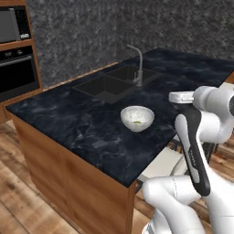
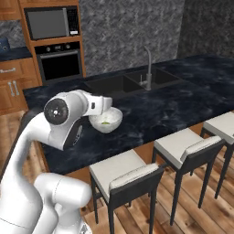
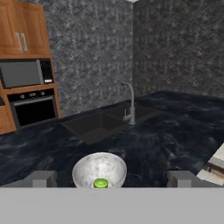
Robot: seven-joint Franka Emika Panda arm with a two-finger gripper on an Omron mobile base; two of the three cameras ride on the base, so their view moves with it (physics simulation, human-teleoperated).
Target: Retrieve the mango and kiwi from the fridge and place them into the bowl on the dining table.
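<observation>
The white bowl (image 1: 137, 117) stands on the black marbled dining table (image 1: 82, 123), near its front edge. A small green fruit, the kiwi (image 3: 100, 183), lies at the bottom of the bowl (image 3: 99, 169). My gripper (image 3: 112, 179) is open, raised higher than the bowl and back from it, with nothing between its fingertips (image 3: 43, 178). In the right base view my hand sits just left of the bowl (image 2: 109, 119). The mango and the fridge are out of view.
A dark sink (image 1: 112, 82) with a steel faucet (image 1: 138, 68) is set into the table behind the bowl. A black oven (image 2: 59, 64) and microwave (image 2: 48, 23) sit in wooden cabinets at the back. Three white-seated stools (image 2: 125, 173) line the table's near side.
</observation>
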